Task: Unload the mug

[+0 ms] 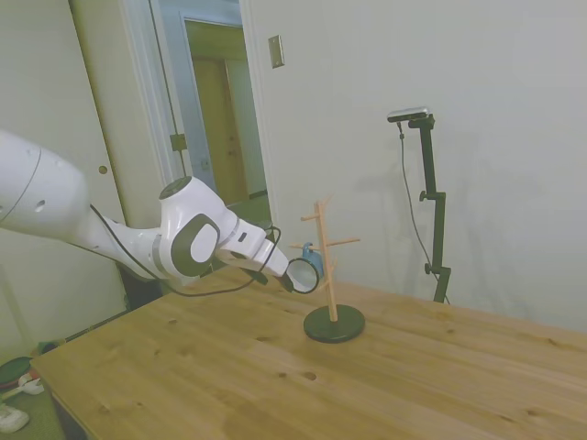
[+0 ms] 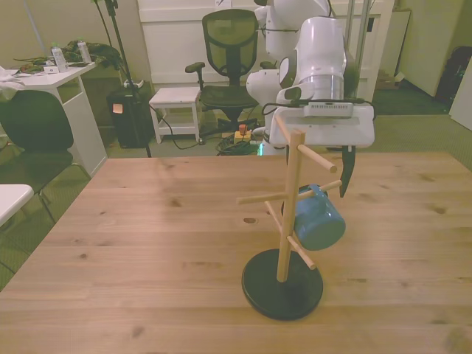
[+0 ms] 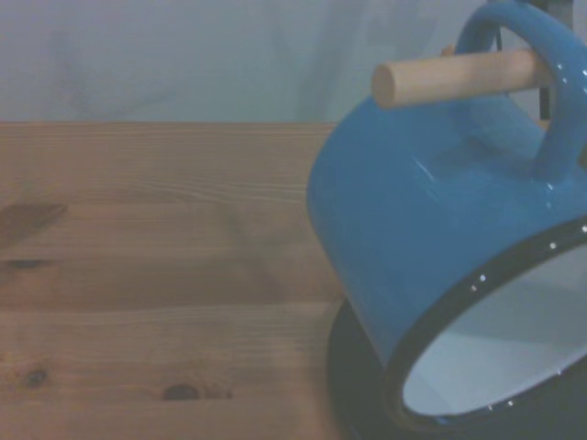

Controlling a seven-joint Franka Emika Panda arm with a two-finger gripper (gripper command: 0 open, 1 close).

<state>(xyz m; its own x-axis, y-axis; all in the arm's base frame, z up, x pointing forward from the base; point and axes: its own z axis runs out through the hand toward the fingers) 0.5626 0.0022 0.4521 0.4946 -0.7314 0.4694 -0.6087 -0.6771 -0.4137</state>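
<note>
The mug [image 2: 318,219] is dusty blue with a white inside and a dark rim. It hangs by its loop handle on a peg of the wooden peg stand [image 2: 289,221], on the front view's right side of the post. In the wrist view the mug [image 3: 413,229] is very close, tilted mouth-down, with the peg [image 3: 449,78] through its handle. My gripper [image 2: 330,188] is just behind the mug at its height and is open. One dark finger [image 2: 346,171] shows beside the mug; the other is hidden behind the stand. From the side, the gripper [image 1: 286,277] is right next to the mug [image 1: 309,266].
The stand's round black base [image 2: 282,284] rests on the wooden table [image 2: 147,221] near its front edge. Other pegs stick out at several heights around the post. An office chair [image 2: 230,44] and a white desk [image 2: 51,81] stand beyond the table.
</note>
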